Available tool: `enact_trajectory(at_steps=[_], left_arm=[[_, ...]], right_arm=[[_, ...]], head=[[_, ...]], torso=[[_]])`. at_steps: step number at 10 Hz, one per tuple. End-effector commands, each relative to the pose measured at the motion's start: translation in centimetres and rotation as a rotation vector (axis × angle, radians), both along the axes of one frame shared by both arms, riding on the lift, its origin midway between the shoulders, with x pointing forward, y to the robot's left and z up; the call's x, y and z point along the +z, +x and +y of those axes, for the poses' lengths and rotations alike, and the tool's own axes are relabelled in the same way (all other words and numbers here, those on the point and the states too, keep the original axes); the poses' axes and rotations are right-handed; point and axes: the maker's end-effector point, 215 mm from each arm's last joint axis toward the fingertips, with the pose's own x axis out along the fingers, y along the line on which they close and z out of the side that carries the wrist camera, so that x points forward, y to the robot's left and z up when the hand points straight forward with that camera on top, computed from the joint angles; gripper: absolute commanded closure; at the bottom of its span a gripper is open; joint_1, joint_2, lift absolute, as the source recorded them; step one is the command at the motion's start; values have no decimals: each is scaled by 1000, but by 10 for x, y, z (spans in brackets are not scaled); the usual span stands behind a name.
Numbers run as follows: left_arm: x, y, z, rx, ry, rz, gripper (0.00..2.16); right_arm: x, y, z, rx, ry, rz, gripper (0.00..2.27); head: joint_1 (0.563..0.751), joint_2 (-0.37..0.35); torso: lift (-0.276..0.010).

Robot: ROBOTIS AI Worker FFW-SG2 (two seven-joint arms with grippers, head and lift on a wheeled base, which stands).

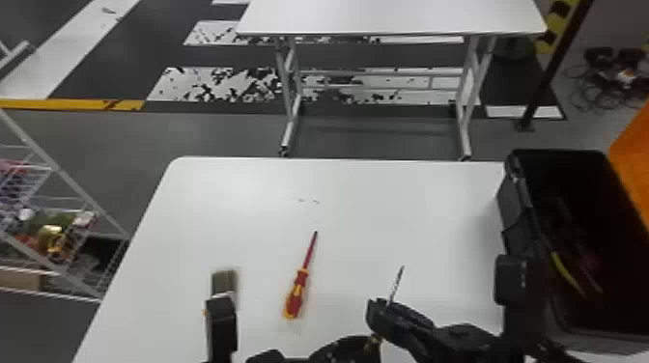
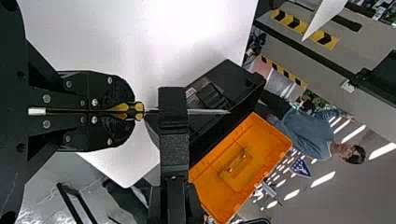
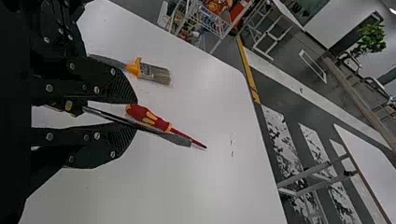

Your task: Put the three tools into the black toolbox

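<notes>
My left gripper (image 1: 371,342) is low in the head view; in its wrist view the left gripper (image 2: 132,111) is clamped on the yellow-and-black handle of a screwdriver (image 2: 210,112). My right gripper (image 1: 377,311) is around that tool's thin metal shaft (image 1: 397,285). In its wrist view the right gripper (image 3: 135,113) has its fingers apart, with the shaft (image 3: 105,115) running between them. On the table lie a red-and-yellow screwdriver (image 1: 297,292) and, to its left, a paintbrush (image 1: 224,281), its handle hidden behind a black arm part. The black toolbox (image 1: 529,222) stands open at the right.
The white table (image 1: 410,202) carries the loose tools; the toolbox is against its right side. An orange lid (image 1: 635,159) rises beyond the toolbox. A wire rack (image 1: 63,178) stands left, and another white table (image 1: 386,17) stands farther back.
</notes>
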Motion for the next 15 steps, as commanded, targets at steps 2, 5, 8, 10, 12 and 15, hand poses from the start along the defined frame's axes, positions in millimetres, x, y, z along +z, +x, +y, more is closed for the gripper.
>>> enact_trajectory(at_steps=[2,5,8,10,12,15], left_arm=[[0,0,0,0,1,-5,1882],[2,1,0,-10,-8,-9,404],[1,7,16,30,27,-16,29],[1,9,34,60,43,-20,29],[-6,5,47,78,59,-5,29],[-9,0,56,90,69,7,29]], right_arm=[[1,0,0,-2,-3,-5,2240],[2,0,-2,-7,-7,-6,2240],[14,15,-28,-52,-164,-91,2240],[45,27,-73,-110,-289,-187,2240],[78,40,-126,-206,-404,-268,2240],[120,67,-201,-314,-568,-416,2240]], head=[[695,97],[695,95],[695,85],[695,45],[695,-12],[695,-142]], torso=[[-51],[-51],[-51],[-51],[-51],[-51]])
